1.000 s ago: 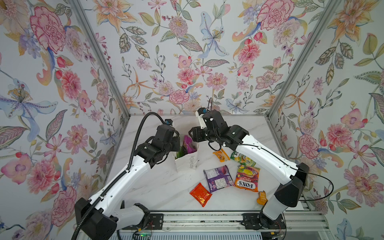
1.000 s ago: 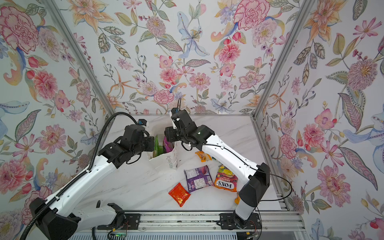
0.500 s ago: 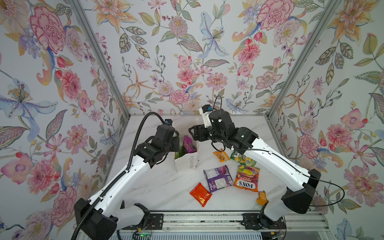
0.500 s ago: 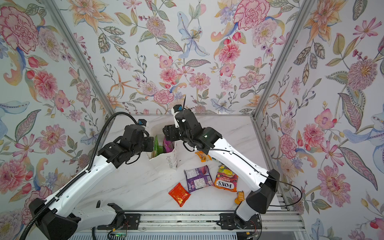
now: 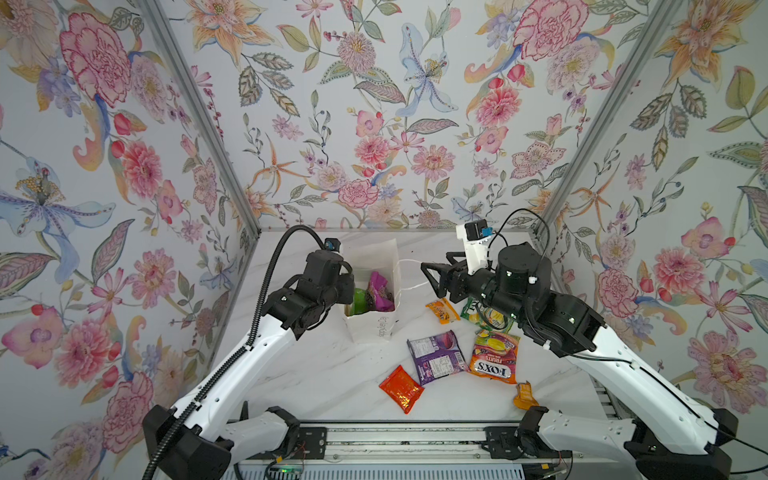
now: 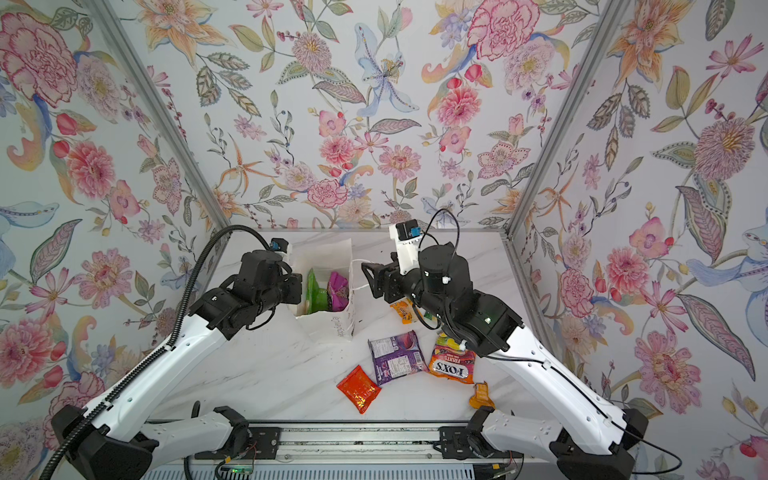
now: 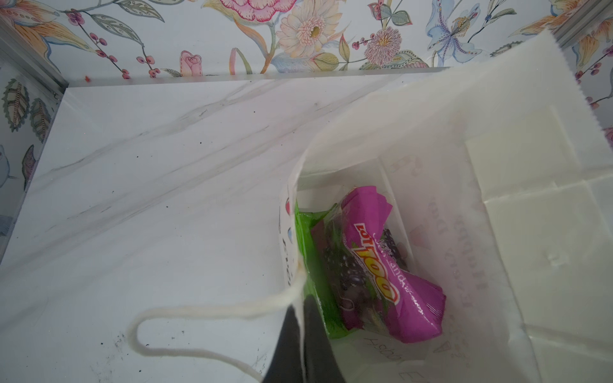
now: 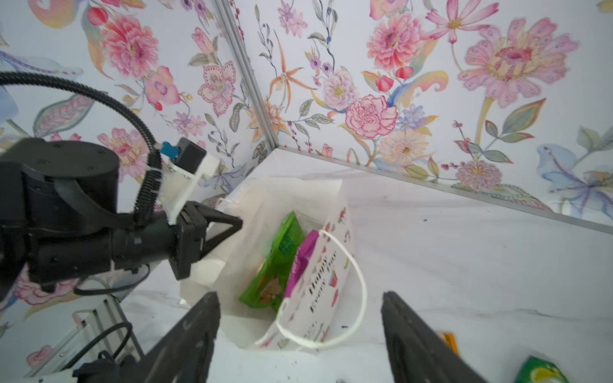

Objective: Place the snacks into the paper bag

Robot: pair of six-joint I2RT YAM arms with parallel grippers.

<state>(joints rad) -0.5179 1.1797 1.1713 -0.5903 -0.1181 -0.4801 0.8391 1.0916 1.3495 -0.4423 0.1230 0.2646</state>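
While the left hand point(image 7: 300, 310) pinches the rim of the paper bag point(image 5: 374, 328), the spread, empty right hand point(image 5: 431, 276) beside it should next fetch the purple packet point(image 5: 436, 357) at lower centre.

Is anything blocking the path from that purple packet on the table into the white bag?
Nothing visible does. The paper bag stands with its mouth open, the left gripper pinching its rim, and the purple packet lies uncovered nearby.
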